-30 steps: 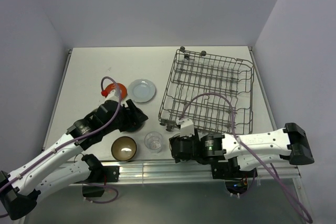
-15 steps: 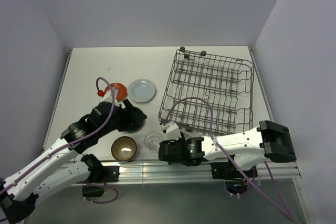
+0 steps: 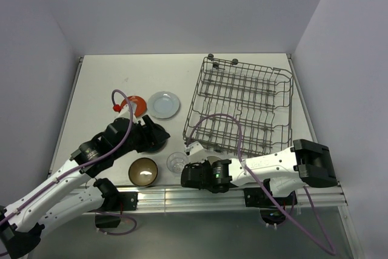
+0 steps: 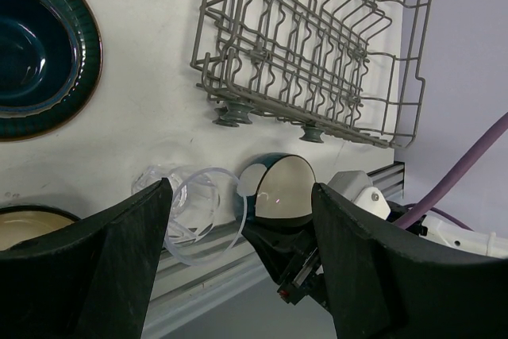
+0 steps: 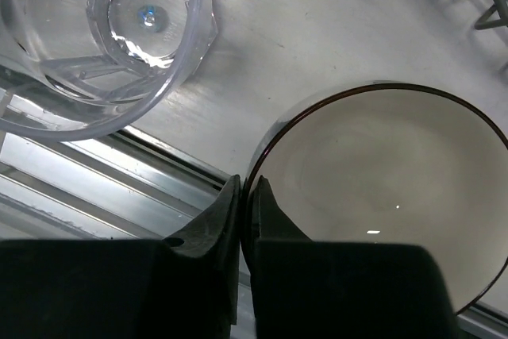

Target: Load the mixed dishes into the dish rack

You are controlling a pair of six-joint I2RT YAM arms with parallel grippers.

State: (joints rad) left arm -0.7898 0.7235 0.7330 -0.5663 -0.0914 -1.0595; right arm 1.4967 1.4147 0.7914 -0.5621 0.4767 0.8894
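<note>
While the right tool (image 5: 244, 196) is clamped on the rim of the cream/teal bowl (image 5: 381, 172), one finger inside the lip and one outside, the left tool (image 4: 238, 196) hangs above the bench (image 3: 103, 83) with its fingers spread wide and nothing between them.

Top view: the bench is a plain matte white surface, enclosed on its left, far and right sides by pale lavender-grey walls (image 3: 182, 10). An aluminium rail (image 3: 182, 193) runs along its near edge, where both arms are bolted. The dish rack (image 3: 242, 104) stands on the right half of the bench, toward the far side. Left of it lie the red-orange plate (image 3: 136, 102) and the pale blue plate (image 3: 163, 104), just beside one another. The brown bowl (image 3: 143, 171) and the clear glass cup (image 3: 176, 161) stand upright near the rail, the cup between the brown bowl and the right tool.

Left wrist view: the dark teal plate (image 4: 32, 45) lies flat on the bench, well apart from the rack, which rests on small round feet. The cream/teal bowl sits at the near edge, just beside the cup.

Right wrist view: the bowl's pale interior faces the camera and covers part of the rail. Whether its base rests on the bench cannot be told.
</note>
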